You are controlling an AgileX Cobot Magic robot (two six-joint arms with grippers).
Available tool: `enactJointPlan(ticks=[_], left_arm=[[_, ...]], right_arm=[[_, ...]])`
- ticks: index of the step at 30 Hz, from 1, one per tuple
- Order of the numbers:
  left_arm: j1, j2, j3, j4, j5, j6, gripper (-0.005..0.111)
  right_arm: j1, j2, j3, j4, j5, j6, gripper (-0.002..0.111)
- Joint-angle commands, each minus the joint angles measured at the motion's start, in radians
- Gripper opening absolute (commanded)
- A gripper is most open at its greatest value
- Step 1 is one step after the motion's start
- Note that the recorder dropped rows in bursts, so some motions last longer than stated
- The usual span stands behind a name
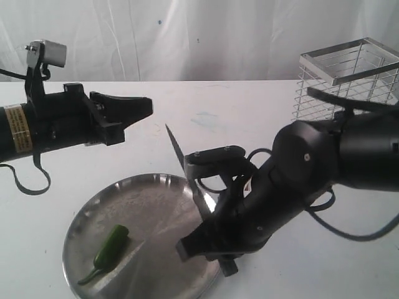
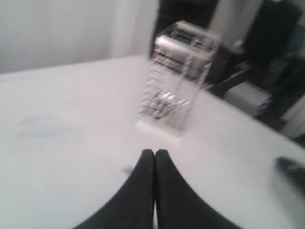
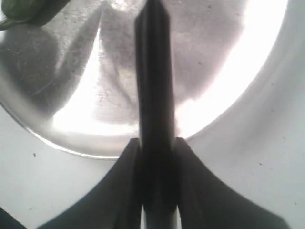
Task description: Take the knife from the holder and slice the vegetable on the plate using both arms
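**Desk:** Report the position of the knife.

**Operator:** I see the knife over the right edge of the plate. The blade slants, with the pointed tip raised and aimed away from the plate. The handle end sits low, at the plate's rim. I cannot tell whether any part of the knife touches the plate.

**Desk:** Report the tool status, right side.

**Operator:** The right gripper is pinching the knife. In the right wrist view one finger sits on each side of the dark handle. The blade runs out from between them across the plate's shiny surface.

**Desk:** Report the position of the vegetable.

**Operator:** The vegetable lies flat on the plate, toward its left side and near the rim. It is whole and its stem points at the rim. It is well apart from the blade.

**Desk:** Report the tool status, left side.

**Operator:** The left gripper hovers above and beyond the plate's left half. Its fingers are pressed together with nothing between them. The left wrist view is blurred.

**Desk:** Report the position of the holder.

**Operator:** The holder stands upright on the white table, well beyond the plate and to its right. I see nothing rising above the holder's rim.
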Motion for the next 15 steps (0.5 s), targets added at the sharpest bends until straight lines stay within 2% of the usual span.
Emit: enactJointPlan(ticks=[1,4,8,12,15], left_arm=[[0.015,-0.022,-0.008,0.039,0.534,-0.036,0.0],[-0.007,-0.022,-0.045,0.209,0.77,-0.149,0.0],[-0.084,-0.022,-0.06,0.47,0.926,-0.269,0.0],[-0.158,0.003,-0.052,0.542,1.037,-0.141,0.0],[-0.207,0.021,-0.037,0.539,1.033,-0.042,0.002]], right_arm=[[-0.064,-0.001,-0.08,-0.012,0.234,-0.057,0.0],[-0.075,-0.001,-0.14,-0.01,0.392,-0.104,0.0],[-0.075,-0.001,-0.164,-0.021,0.483,-0.133,0.0],[-0.075,-0.004,-0.164,-0.047,0.471,-0.133,0.0],[-0.075,-0.004,-0.164,-0.047,0.465,-0.131,0.0]])
